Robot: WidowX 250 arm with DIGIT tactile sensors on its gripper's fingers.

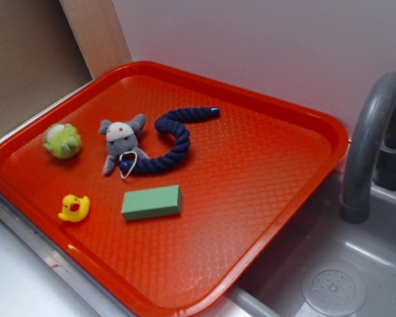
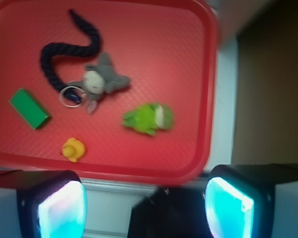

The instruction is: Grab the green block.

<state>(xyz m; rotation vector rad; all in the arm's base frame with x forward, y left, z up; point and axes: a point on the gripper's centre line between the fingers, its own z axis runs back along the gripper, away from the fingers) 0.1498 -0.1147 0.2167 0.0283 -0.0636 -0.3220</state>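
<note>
1. Red tray [image 1: 264, 198], textured floor and raised rim, sits beside a grey sink [image 1: 356, 277]; one tray corner overhangs the basin.
2. Grey curved faucet [image 1: 369, 139] rises at the sink's far edge, just off the tray's right rim.
3. Yellow duck [image 1: 74, 207] sits near the tray's front-left rim, apart from the other toys.
4. Lime-green fuzzy plush [image 1: 62, 140] lies near the left rim, well apart from the duck.
5. Grey plush animal [image 1: 122, 142] lies mid-tray, a white ring [image 1: 127, 165] at its lower end.
6. Dark blue rope [image 1: 175, 142] curves in a hook shape, touching the grey plush.
7. White wall [image 1: 264, 46] behind the tray; wooden panel [image 1: 96, 36] at upper left.
</note>
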